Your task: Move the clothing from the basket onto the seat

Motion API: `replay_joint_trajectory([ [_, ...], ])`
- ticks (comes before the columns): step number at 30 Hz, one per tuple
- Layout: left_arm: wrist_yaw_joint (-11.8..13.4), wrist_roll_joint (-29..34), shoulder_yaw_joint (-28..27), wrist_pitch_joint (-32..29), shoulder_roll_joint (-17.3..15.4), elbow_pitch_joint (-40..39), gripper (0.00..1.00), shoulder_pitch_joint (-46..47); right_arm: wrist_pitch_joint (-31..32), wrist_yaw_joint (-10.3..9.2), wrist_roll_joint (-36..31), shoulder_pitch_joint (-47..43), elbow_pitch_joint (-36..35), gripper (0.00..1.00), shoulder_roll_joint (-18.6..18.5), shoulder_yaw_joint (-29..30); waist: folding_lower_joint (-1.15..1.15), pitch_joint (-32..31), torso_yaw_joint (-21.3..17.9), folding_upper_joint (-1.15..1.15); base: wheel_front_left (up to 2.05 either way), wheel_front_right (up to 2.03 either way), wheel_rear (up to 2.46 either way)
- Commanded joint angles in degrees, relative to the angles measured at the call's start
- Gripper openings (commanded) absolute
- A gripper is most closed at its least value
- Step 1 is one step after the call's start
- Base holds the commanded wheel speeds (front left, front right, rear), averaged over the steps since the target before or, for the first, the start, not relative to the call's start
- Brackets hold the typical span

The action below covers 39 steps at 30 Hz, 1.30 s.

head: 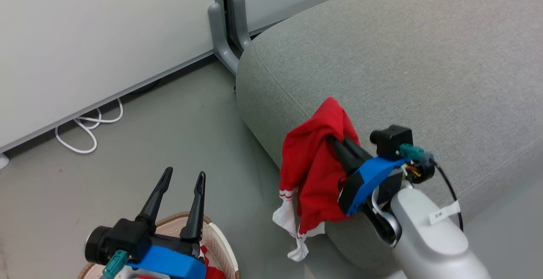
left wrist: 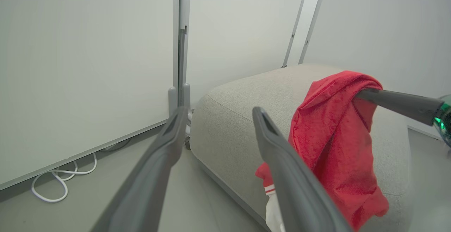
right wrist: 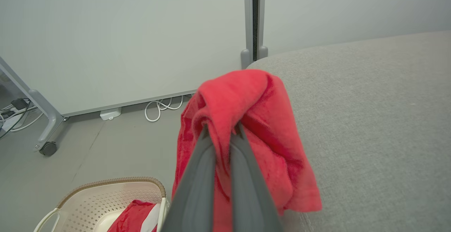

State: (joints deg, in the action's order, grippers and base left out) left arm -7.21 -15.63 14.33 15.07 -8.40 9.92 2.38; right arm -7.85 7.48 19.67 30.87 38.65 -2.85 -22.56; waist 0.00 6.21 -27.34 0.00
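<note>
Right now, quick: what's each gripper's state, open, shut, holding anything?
Left gripper: open, holding nothing.
Right gripper: shut on a soft bright red fabric garment with white trim, which hangs beside the light grey upholstered seat.

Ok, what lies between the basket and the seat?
Between basket and seat: bare grey floor, in the head view. The red garment in the right end effector hangs beside the seat's edge.

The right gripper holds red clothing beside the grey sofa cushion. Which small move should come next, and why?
Probably carry the soft red fabric garment from the light grey upholstered seat to the basket before opening: the right gripper, shut on it, is at the seat's rounded edge, and most cloth hangs down its side.
</note>
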Motion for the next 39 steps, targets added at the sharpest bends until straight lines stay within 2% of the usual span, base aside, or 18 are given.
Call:
replay_joint_trajectory([
  [1, -0.39, 0.23, -0.09, 0.15, -0.41, -0.62, 1.00, 1.26, 0.21, 0.03, 0.37, 2.48, -0.23, 0.00, -0.08, 0.69, 0.00, 1.60, 0.77, 0.00, 0.00, 0.00, 0.00],
  [6, -0.39, 0.92, 0.16, 0.16, -1.79, -2.66, 1.00, 3.38, 1.92, 0.03, -0.22, 11.76, 1.75, 0.00, -0.15, 6.47, 0.00, 7.30, 2.74, 0.00, 0.00, 0.00, 0.00],
  [10, -0.40, 1.68, 2.21, 0.16, -3.47, -4.71, 1.00, 6.75, 3.53, 0.02, -2.07, 21.56, 2.68, 0.00, -4.34, 14.09, 0.00, 14.48, 5.66, 0.00, 0.00, 0.00, 0.00],
  [15, -0.40, 2.15, 3.82, 0.16, -5.26, -7.33, 1.00, 11.28, 5.21, 0.02, -3.77, 31.73, 3.69, 0.00, -12.08, 24.86, 0.00, 22.94, 9.15, 0.00, 0.00, 0.00, 0.00],
  [19, -0.40, 2.95, 3.85, 0.16, -6.24, -10.05, 1.00, 14.02, 5.56, 0.02, -5.66, 36.57, 4.00, 0.00, -17.46, 34.00, 0.00, 29.24, 11.47, 0.00, 0.00, 0.00, 0.00],
  [23, -0.39, 3.70, 3.09, 0.16, -6.25, -13.50, 1.00, 15.86, 5.42, 0.02, -8.81, 37.42, 4.97, 0.00, -20.46, 41.26, 0.00, 34.69, 13.23, 0.00, 0.00, 0.00, 0.00],
  [31, -0.34, 4.74, 1.46, 0.16, -5.04, -17.64, 1.00, 16.72, 3.92, 0.02, -15.92, 32.90, 8.89, 0.00, -19.66, 50.46, 0.00, 40.29, 15.06, 0.00, 0.00, 0.00, 0.00],
  [39, -0.37, 5.08, 1.07, 0.16, -3.91, -17.38, 1.00, 17.16, 2.46, 0.02, -20.06, 31.74, 11.53, 0.00, -17.95, 55.63, 0.00, 40.76, 15.64, 0.00, 0.00, 0.00, 0.00],
])
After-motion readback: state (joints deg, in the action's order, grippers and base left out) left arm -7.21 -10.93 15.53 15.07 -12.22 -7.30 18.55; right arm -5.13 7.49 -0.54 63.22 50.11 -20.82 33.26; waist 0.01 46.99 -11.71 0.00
